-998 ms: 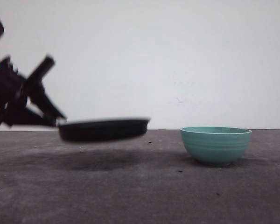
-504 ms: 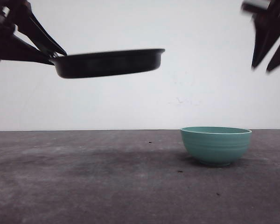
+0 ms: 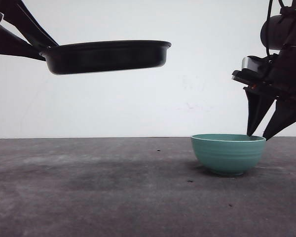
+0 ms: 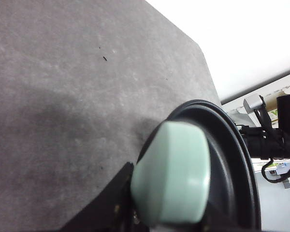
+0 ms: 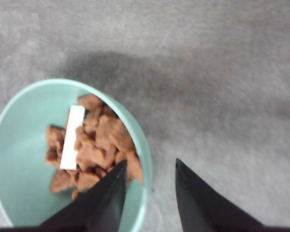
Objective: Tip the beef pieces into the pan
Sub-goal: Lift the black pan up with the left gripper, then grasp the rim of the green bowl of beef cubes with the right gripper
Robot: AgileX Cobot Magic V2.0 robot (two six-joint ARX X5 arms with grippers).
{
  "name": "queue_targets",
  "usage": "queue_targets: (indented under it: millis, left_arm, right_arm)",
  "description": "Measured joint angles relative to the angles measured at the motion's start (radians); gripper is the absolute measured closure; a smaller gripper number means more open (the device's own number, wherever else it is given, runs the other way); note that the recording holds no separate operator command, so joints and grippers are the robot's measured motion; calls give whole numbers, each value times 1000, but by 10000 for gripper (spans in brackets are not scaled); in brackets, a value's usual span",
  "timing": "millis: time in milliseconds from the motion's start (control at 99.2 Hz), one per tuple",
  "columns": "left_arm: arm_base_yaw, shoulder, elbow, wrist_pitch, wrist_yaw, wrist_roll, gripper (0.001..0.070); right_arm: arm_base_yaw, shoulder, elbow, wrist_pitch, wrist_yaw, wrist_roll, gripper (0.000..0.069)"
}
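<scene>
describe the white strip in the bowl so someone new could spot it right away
On the dark grey table, go to the teal bowl under the right hand. Inside lies a heap of reddish-brown beef pieces. The white strip lies flat on top of that heap: a plain, straight-edged rectangle, the one pale, smooth thing among curled brown bits.

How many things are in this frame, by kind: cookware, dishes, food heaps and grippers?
Cookware: 1, the pan
Dishes: 1, the bowl
Food heaps: 1, the beef pieces in the bowl
Grippers: 2, left gripper and right gripper
Total: 5
</scene>
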Motion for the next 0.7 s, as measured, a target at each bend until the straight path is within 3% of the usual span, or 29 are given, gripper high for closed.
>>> queue_targets:
  millis: [212, 474, 696]
  left_arm:
    - [-1, 0, 0, 0, 0, 0, 654]
    - [-1, 0, 0, -7, 0, 1, 654]
    - [-2, 0, 0, -62, 0, 17, 654]
  right_arm:
    - [11, 38, 0, 37, 0, 42, 525]
    - [16, 88, 0, 53, 3, 71, 663]
    - [16, 82, 0, 101, 1, 74, 675]
